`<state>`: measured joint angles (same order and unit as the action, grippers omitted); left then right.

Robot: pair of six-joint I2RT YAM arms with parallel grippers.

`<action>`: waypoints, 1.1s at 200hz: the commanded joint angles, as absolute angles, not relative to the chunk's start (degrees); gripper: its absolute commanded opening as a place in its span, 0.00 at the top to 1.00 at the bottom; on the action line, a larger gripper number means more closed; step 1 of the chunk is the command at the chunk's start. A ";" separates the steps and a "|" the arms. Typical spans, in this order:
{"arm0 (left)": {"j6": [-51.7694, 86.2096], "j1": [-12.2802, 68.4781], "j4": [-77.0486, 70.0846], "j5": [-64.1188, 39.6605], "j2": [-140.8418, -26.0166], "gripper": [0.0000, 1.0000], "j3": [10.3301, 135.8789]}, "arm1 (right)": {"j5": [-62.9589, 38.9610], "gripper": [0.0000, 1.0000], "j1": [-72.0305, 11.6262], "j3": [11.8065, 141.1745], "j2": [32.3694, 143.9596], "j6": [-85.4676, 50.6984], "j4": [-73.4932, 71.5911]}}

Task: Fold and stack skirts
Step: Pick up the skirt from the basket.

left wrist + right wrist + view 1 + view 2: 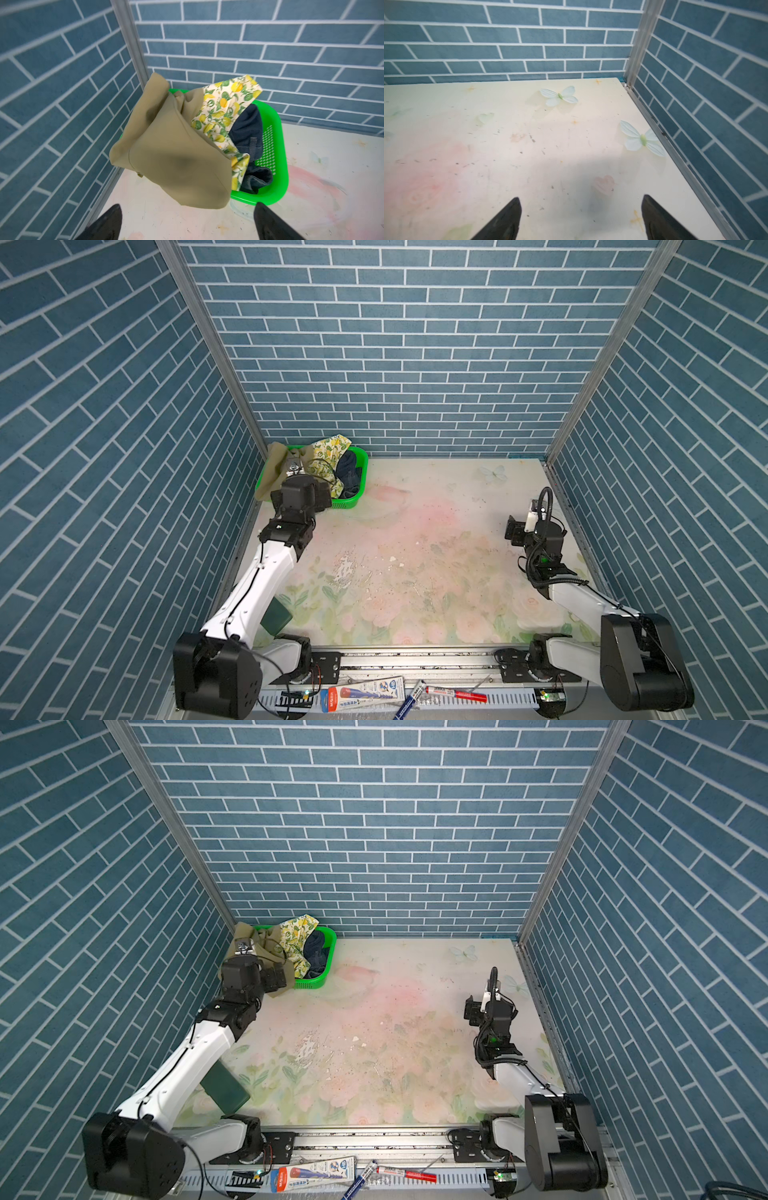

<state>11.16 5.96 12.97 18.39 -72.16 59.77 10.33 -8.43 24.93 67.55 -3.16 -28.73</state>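
The floral desk [415, 572] fills the lower middle of both top views, and no skirt lies on it. So we judge the task to be at its first step, fetching a skirt to fold.

The green mesh basket [351, 502] sits at the desk's upper left, in the corner of the walls, and holds all three skirts in a heap. The olive-khaki skirt [176, 155] is uppermost. It spills over the basket's near rim at the centre of the left wrist view, and its lower edge hangs just above the desk. The lemon-print skirt [220, 108] is bunched to its right. The navy denim skirt [247, 128] lies further right, low inside the basket.

The left pincer [187, 206] faces the khaki cloth, released and empty, with its tips at the bottom of that frame. The right pincer [581, 198], at the right of the top views, is also spread and empty over bare desk.

Next, we judge, the left pincer must advance onto the khaki's hanging edge. It should clench on that cloth alone and draw it to the open middle.
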 commanded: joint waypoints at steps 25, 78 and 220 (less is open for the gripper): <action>17.54 2.14 26.64 11.11 -82.43 0.02 70.11 | 5.86 0.13 -16.12 33.37 66.05 -5.07 -18.39; 20.29 0.88 27.42 9.42 -93.84 0.04 78.81 | 4.62 0.14 -24.87 39.19 67.89 -4.84 -12.83; 16.52 0.92 26.09 -2.00 -89.66 1.00 92.97 | 10.89 0.14 -28.54 45.57 66.23 -12.06 -9.23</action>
